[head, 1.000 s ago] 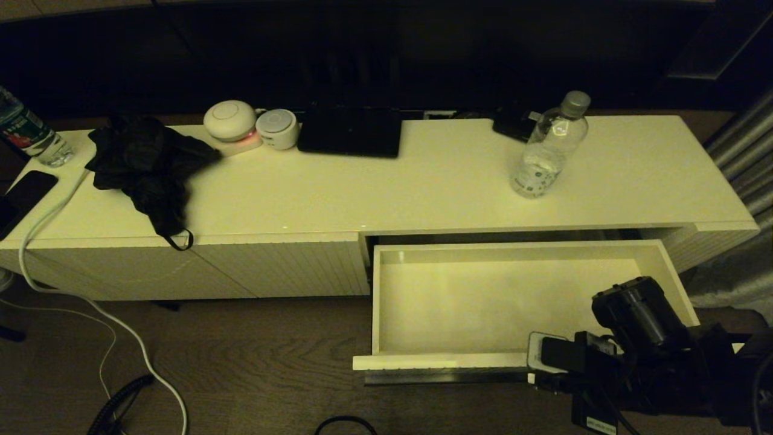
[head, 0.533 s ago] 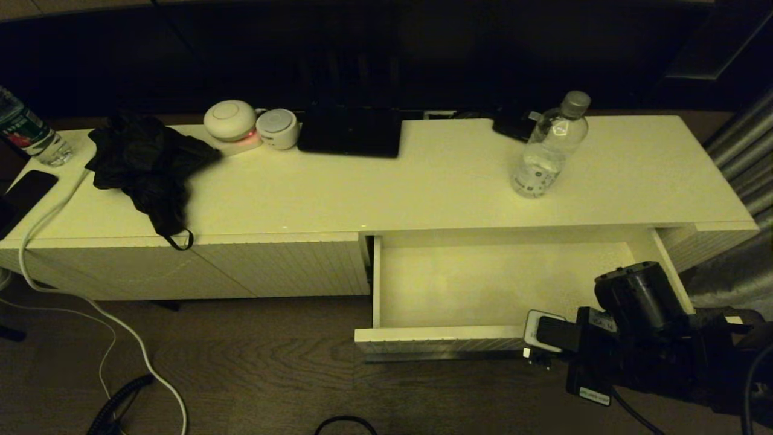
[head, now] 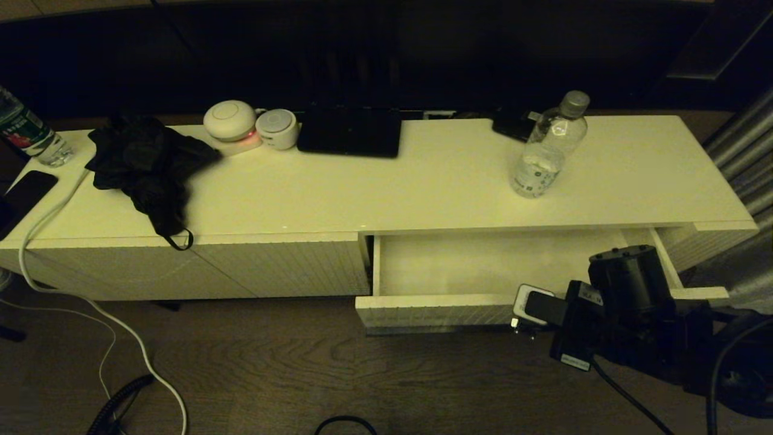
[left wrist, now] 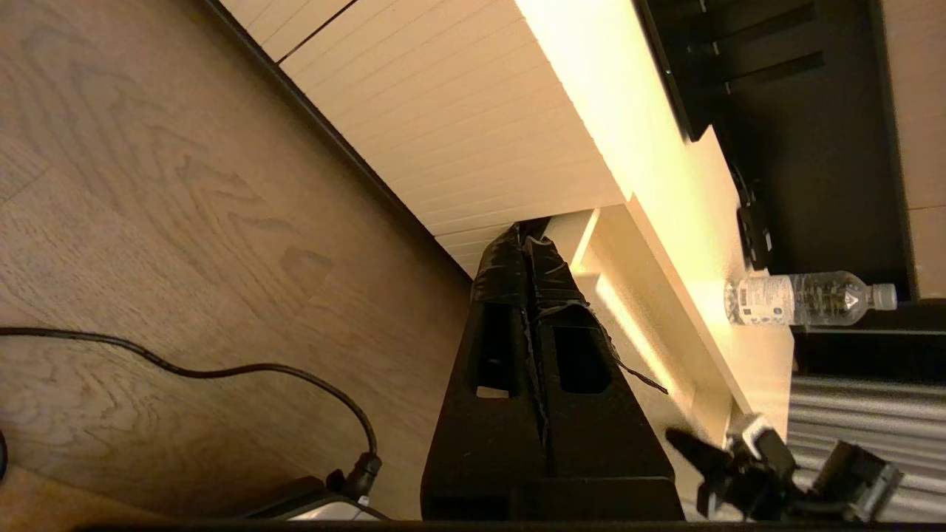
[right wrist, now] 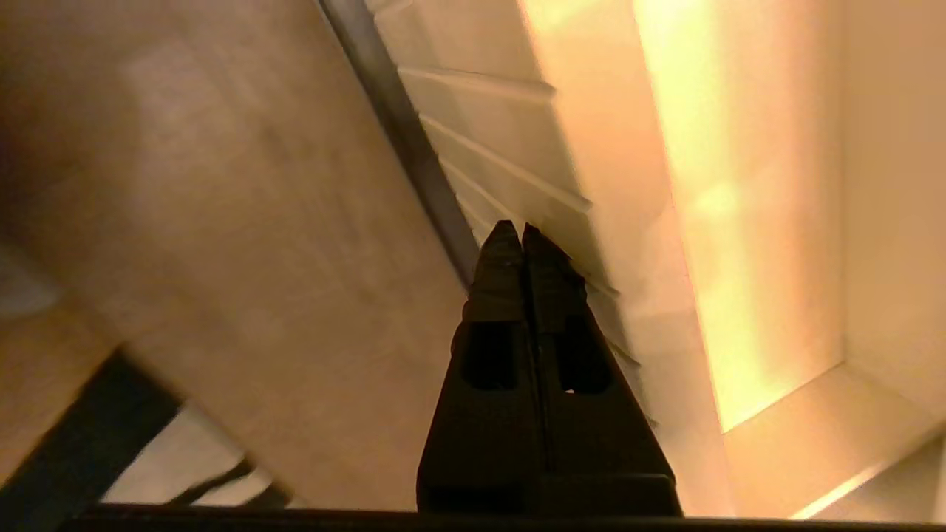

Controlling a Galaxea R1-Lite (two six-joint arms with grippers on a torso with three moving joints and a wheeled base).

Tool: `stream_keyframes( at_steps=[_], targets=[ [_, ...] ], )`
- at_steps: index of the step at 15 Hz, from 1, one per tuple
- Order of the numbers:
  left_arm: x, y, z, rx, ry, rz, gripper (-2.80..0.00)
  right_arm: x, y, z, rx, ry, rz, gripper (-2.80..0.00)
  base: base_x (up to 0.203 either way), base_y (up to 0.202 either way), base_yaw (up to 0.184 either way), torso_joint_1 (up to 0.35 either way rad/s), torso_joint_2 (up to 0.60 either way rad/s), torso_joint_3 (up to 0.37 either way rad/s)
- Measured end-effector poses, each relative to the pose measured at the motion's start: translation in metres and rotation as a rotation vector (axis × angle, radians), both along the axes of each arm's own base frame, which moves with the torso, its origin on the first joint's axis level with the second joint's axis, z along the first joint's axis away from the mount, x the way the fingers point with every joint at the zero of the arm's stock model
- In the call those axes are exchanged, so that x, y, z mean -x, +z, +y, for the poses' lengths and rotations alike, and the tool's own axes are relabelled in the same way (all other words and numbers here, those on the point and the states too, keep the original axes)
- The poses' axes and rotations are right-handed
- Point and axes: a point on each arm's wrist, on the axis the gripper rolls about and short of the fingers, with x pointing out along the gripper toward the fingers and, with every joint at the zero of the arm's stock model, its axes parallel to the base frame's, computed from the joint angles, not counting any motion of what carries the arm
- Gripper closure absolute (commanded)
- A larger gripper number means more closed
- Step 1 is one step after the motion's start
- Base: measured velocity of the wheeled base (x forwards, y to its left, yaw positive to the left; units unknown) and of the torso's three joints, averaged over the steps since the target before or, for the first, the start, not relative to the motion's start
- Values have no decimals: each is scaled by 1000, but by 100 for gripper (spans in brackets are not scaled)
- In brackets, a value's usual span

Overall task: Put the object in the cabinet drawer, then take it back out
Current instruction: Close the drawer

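Observation:
The object, a small clear water bottle [head: 546, 148] with a grey cap, stands upright on the cabinet top above the drawer; the left wrist view also shows this bottle [left wrist: 802, 299]. The cabinet drawer [head: 435, 311] is partly out and its white inside shows nothing in it. My right arm [head: 628, 302] is at the drawer's front right. In the right wrist view my right gripper [right wrist: 517, 230] is shut, its tips against the ribbed drawer front [right wrist: 502, 133] by the dark handle strip [right wrist: 414, 162]. My left gripper [left wrist: 526, 230] is shut and empty, low beside the cabinet.
A black cloth [head: 145, 163], two white round devices [head: 229, 121], a black tablet [head: 350, 133] and a red-green labelled bottle [head: 27, 133] sit on the cabinet top. A white cable [head: 90, 302] runs over the floor at left. A curtain [head: 743, 151] hangs at right.
The drawer has slid well back into the cabinet, and my right arm has moved toward the cabinet with its front. The bottle has stayed put.

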Motion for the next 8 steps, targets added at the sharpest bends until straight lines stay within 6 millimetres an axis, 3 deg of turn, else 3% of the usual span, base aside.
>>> stream_keyframes(
  at_steps=[8],
  targets=[
    [0, 0, 0, 0, 0, 0, 0, -39, 0, 4, -56, -24, -172, 0, 0, 0, 0, 0, 0, 0]
  ],
)
